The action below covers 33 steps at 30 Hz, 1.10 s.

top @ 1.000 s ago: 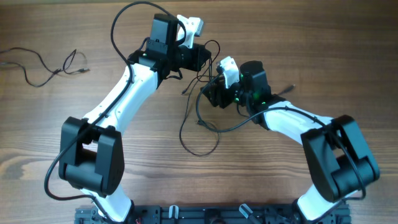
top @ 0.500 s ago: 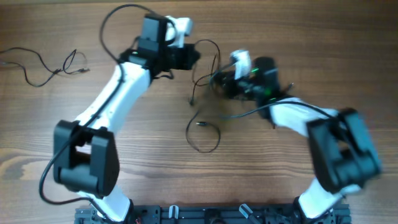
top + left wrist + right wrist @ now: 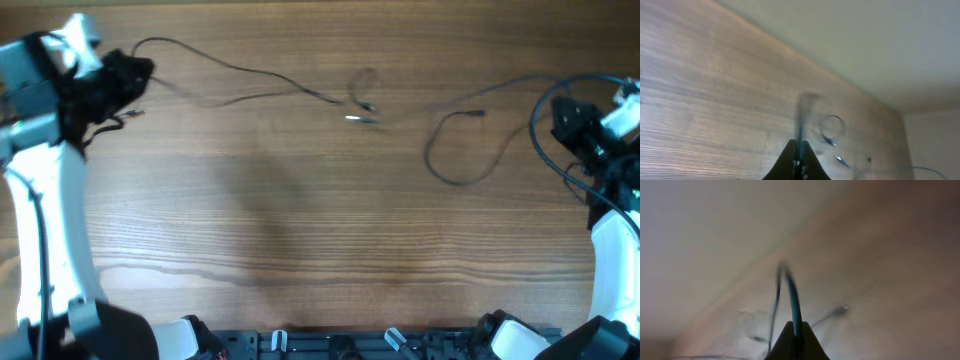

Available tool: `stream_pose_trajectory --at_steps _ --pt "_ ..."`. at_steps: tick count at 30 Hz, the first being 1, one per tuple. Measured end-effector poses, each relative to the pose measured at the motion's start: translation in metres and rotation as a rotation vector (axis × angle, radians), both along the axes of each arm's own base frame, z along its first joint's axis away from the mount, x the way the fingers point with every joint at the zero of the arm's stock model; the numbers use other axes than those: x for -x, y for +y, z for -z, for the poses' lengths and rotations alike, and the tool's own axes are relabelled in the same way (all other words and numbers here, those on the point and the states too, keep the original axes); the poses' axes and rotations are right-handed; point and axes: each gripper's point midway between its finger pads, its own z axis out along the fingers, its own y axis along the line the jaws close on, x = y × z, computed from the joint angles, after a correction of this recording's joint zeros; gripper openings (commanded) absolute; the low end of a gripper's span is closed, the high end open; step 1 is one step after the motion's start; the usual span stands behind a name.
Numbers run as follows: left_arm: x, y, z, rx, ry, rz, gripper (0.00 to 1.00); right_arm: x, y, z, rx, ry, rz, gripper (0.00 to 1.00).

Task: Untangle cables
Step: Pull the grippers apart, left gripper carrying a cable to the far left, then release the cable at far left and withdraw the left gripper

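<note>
The cables [image 3: 455,182] lie spread across the far half of the table [image 3: 300,250], from its left end to its right end. I see my left gripper [image 3: 140,72] at the left end of the table, clenched on one thin dark cable. In the left wrist view the two fingers are pressed together with the cord coming out between them. This cable runs along the far side to the middle of the table, where a small bright plug [image 3: 358,117] rests on the wood. Near the plug a small ring [image 3: 833,116] of cable is blurred, and I cannot tell if it is a knot. My right gripper [image 3: 560,108] is at the right end of the table, also clenched on a cable. In the right wrist view the cord rises from between the closed tips. This cable hangs into a wide loop that lies on the right half of the table.
</note>
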Motion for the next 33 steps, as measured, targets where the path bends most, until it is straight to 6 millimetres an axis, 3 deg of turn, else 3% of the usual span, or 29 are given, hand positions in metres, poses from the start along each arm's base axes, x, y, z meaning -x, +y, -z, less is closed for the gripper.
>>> stream_pose_trajectory --at_steps 2,6,11,18,22,25,28,33 --pt "0.011 0.013 -0.027 -0.018 -0.073 -0.036 0.04 0.008 -0.006 0.017 0.029 0.077 0.034 0.05" --pt "0.033 0.033 -0.079 -0.061 -0.222 -0.108 0.04 0.009 -0.005 0.03 0.06 0.126 0.038 0.05" --pt "0.074 0.069 -0.134 -0.066 -0.354 -0.28 0.04 0.004 0.016 0.054 0.051 0.201 -0.023 0.05" --pt "0.117 0.067 -0.179 -0.122 -0.469 -0.382 0.04 0.0 0.045 0.092 0.077 0.295 -0.147 0.05" --pt "0.134 0.089 -0.188 -0.11 -0.481 -0.516 0.04 0.003 0.06 0.103 0.077 0.335 -0.199 0.05" --pt "0.142 0.106 -0.182 -0.066 -0.452 -0.599 0.04 0.006 0.064 0.106 0.073 0.351 -0.209 0.04" --pt "0.156 0.138 -0.162 -0.081 -0.363 -0.805 0.04 0.009 0.064 0.108 0.067 0.368 -0.208 0.05" --pt "0.2 0.206 -0.134 -0.211 -0.217 -1.254 0.04 0.016 0.066 0.113 0.053 0.403 -0.21 0.05"
